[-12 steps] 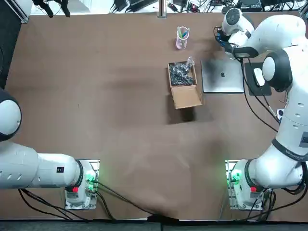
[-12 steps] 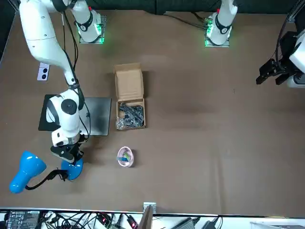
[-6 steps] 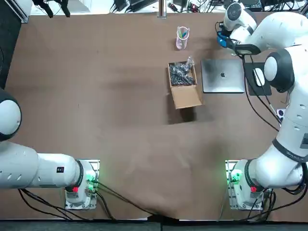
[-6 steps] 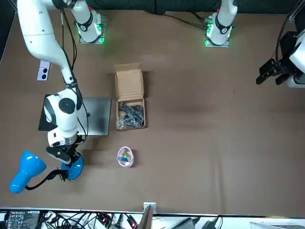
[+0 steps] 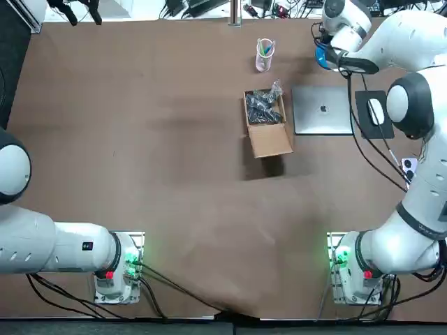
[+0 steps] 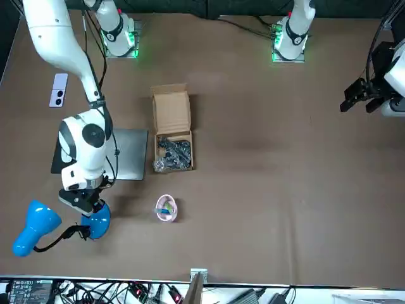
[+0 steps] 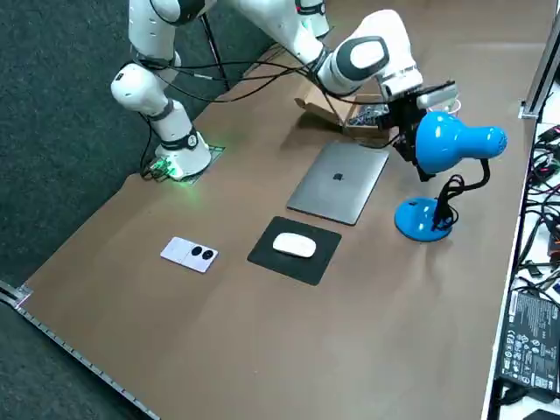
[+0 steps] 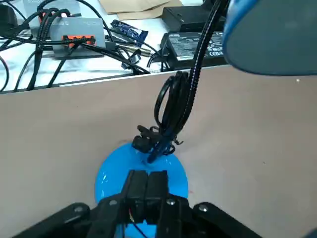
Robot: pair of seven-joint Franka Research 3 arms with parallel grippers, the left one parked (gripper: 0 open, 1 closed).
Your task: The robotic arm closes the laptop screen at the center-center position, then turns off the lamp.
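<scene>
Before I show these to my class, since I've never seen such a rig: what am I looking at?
Two white robot arms sit at a brown table; only the right one works. The pictures come from overhead, across the table, the robot's right side and its wrist. On the table: a closed laptop, an open cardboard box, a pink cup, a mouse, a blue lamp. The right hand, shut and holding nothing, hangs over the lamp's base.
</scene>
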